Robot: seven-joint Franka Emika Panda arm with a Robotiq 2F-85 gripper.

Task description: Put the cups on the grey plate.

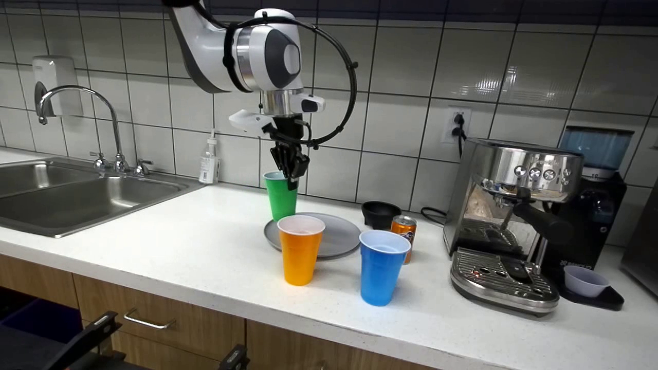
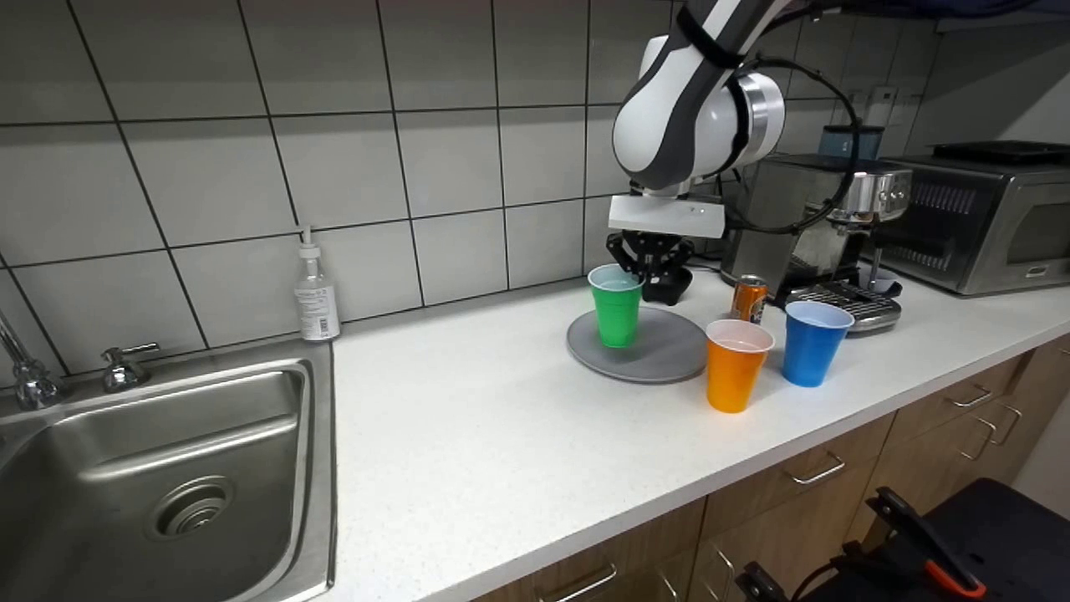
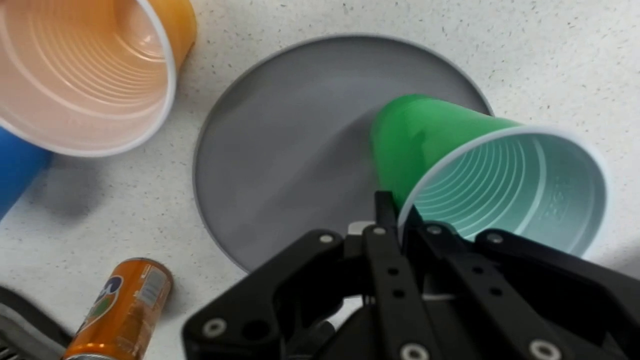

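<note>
My gripper [image 3: 399,214] is shut on the rim of the green cup [image 3: 430,145], one finger inside and one outside the wall. In both exterior views the green cup [image 2: 617,313] is close to upright over the grey plate [image 2: 664,359]. Whether its base touches the plate or hangs just above, I cannot tell. The orange cup [image 1: 300,259] stands upright on the counter, in front of the plate in an exterior view. To its right there, the blue cup [image 1: 381,270] also stands upright. Only a sliver of the blue cup [image 3: 17,167] shows in the wrist view.
A small orange can [image 1: 403,231] and a short black cup [image 1: 380,215] stand beside the plate. A coffee machine [image 1: 514,169] is farther right. Behind the counter runs a tiled wall [image 2: 451,192]. At the far end are a soap bottle [image 2: 316,297] and a sink [image 2: 192,435].
</note>
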